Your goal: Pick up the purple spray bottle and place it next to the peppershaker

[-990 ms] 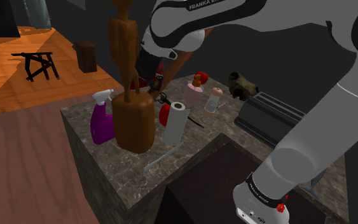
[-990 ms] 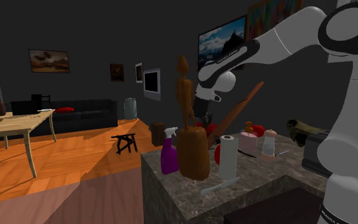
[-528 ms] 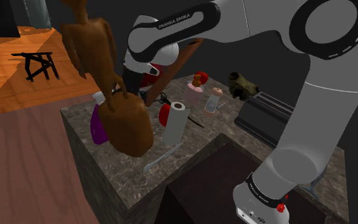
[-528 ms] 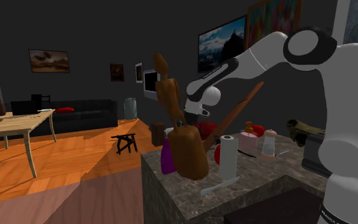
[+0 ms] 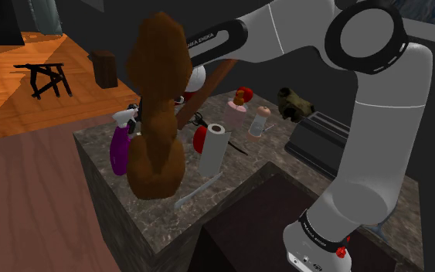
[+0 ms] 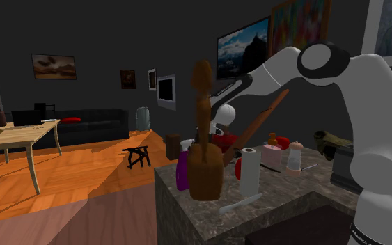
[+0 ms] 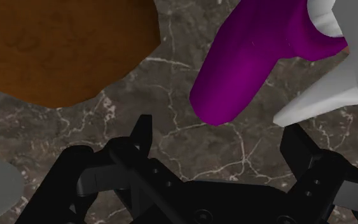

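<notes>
Lining up grasp on purple spray bottle [image 7: 247, 63] | pincer [image 7: 219, 130] open, empty, low over bench [image 7: 107, 121] | bottle just ahead, off-centre toward one finger, untouched | centre its body between fingers before squeezing | brown wooden figure [image 7: 56, 44] crowds the other finger; paper roll [image 5: 213, 148] stands between pincer and far-off peppershaker [image 5: 262, 121]

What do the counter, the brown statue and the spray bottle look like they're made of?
The counter looks like dark polished stone, marble-like, judging by the pale veins running through it. The statue is probably wood: matte warm brown with faint mottling, though no clear grain shows. The spray bottle seems to be plastic, with a smooth purple body, a soft sheen and a white head.
</notes>
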